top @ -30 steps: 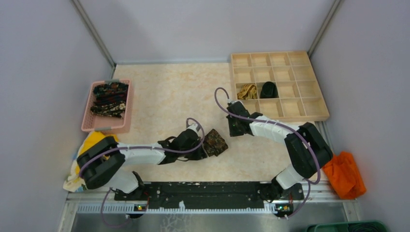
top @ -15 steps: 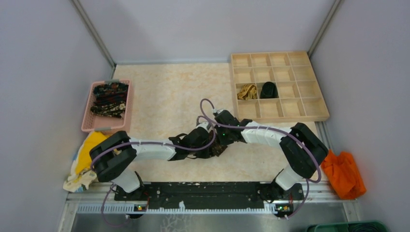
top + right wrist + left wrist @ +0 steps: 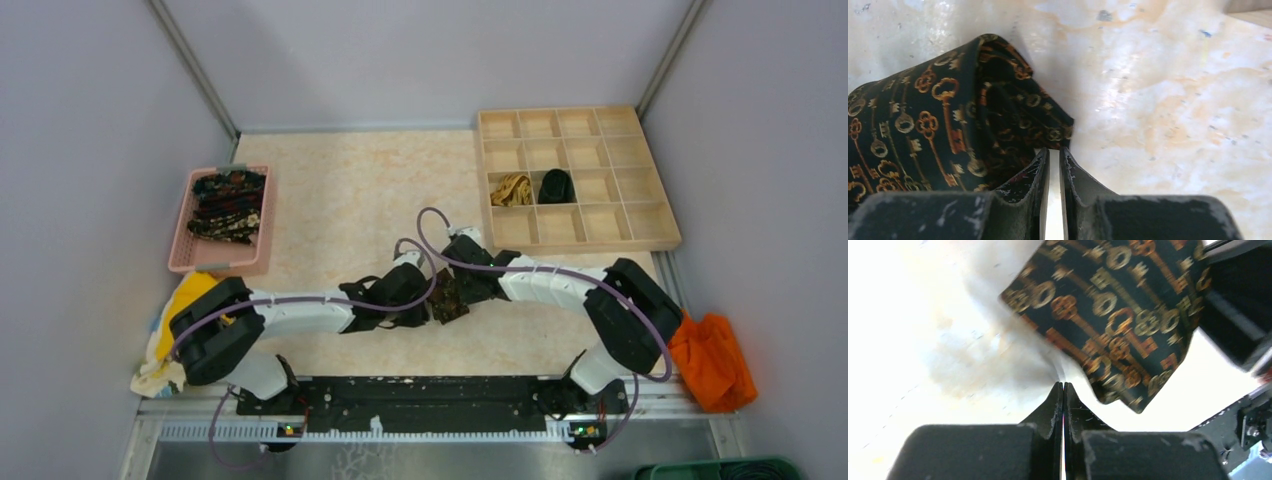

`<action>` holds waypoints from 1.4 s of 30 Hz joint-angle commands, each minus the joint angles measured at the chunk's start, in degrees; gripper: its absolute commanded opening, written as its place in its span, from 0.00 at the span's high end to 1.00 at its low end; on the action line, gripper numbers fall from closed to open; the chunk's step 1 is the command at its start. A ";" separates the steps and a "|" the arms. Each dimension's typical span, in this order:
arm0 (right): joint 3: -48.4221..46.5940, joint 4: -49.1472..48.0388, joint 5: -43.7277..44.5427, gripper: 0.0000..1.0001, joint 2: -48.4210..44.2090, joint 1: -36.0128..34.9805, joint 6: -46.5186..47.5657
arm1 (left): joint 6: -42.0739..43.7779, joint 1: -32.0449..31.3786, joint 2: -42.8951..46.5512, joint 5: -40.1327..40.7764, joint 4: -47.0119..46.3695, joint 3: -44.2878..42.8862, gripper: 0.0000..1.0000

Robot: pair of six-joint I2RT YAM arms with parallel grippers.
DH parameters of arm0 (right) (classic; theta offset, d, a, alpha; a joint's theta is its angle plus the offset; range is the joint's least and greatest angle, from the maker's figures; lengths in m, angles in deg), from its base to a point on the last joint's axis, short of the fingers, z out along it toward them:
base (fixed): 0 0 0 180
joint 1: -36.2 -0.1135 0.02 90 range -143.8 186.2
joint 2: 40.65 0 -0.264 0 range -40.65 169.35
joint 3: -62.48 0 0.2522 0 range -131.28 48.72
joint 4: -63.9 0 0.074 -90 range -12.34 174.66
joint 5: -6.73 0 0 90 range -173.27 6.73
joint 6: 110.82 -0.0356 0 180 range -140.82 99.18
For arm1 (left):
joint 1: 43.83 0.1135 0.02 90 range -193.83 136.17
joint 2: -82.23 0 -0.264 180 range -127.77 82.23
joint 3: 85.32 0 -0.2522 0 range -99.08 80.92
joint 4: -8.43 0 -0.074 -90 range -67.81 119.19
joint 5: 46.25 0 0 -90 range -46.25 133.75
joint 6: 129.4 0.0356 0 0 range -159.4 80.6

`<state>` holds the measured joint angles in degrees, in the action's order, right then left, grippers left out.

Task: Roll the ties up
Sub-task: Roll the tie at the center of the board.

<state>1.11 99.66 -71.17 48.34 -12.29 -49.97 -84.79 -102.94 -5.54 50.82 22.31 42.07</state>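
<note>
Near the tabletop's [image 3: 340,190] middle, a key-patterned tie [image 3: 446,297] lies bundled between the left end effector [image 3: 1063,387] and right end effector [image 3: 1053,152], both pressed together and empty. A tan tie [image 3: 512,189] and a black tie [image 3: 556,186] sit rolled in the tray [image 3: 640,232]. Unrolled ties [image 3: 228,205] wait in the basket [image 3: 182,250].

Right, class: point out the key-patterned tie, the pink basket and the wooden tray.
key-patterned tie [image 3: 447,297]: top view, its folded middle.
pink basket [image 3: 216,262]: top view, its near rim.
wooden tray [image 3: 610,222]: top view, an empty near compartment.
</note>
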 commanded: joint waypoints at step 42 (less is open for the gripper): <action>2.40 -6.47 -8.28 1.00 -1.05 -7.70 -7.77 | -6.29 -0.39 8.48 -4.73 5.83 3.96 1.00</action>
<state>6.09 93.56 -79.46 45.65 -17.78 -53.75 -92.11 -104.49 -0.86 43.91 23.58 42.68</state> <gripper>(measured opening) 0.004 0.005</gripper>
